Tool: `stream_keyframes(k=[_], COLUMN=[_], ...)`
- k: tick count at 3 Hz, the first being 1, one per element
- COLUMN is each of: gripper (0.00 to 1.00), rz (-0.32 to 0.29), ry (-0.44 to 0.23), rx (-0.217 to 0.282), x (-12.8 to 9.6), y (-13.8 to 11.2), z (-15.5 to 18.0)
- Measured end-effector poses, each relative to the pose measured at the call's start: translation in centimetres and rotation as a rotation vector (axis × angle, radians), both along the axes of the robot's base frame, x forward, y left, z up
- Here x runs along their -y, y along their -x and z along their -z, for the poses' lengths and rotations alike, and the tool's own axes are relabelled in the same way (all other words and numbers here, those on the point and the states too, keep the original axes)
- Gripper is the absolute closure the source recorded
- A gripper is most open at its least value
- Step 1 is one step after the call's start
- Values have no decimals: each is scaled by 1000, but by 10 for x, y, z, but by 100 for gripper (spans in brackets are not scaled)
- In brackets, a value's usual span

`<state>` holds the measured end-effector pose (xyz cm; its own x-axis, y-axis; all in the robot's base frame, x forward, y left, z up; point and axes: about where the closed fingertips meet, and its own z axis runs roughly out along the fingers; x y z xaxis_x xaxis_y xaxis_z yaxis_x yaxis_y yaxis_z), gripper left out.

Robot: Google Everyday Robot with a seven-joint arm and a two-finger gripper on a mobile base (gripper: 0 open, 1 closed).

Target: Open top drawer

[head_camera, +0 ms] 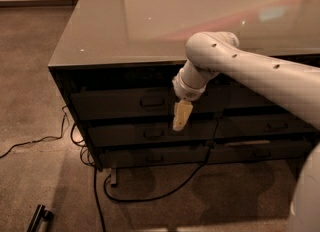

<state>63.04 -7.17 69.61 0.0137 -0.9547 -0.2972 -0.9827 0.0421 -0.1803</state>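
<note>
Top drawer (110,104): wide, dark grey, flat-fronted, in the left middle of the frame directly under the glossy tabletop (150,21); it appears shut, its front in line with the cabinet face. One small bar handle (152,101) sits at the centre of the front. Gripper (181,117): pale yellow, pointing downward, just right of that handle and hanging over the drawer's lower edge; it is open; whether it touches the front cannot be told. Below is a second drawer (120,134). Black cables (150,196) trail over the floor (30,106) at lower centre.
</note>
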Motion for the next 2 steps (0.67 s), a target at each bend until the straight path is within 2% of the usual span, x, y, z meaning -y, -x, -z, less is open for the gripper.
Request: stream_keyframes(k=[2], gripper=[0], rz=[-36], ry=[-1], rx=[2], x=[-16], y=[-24], z=[13])
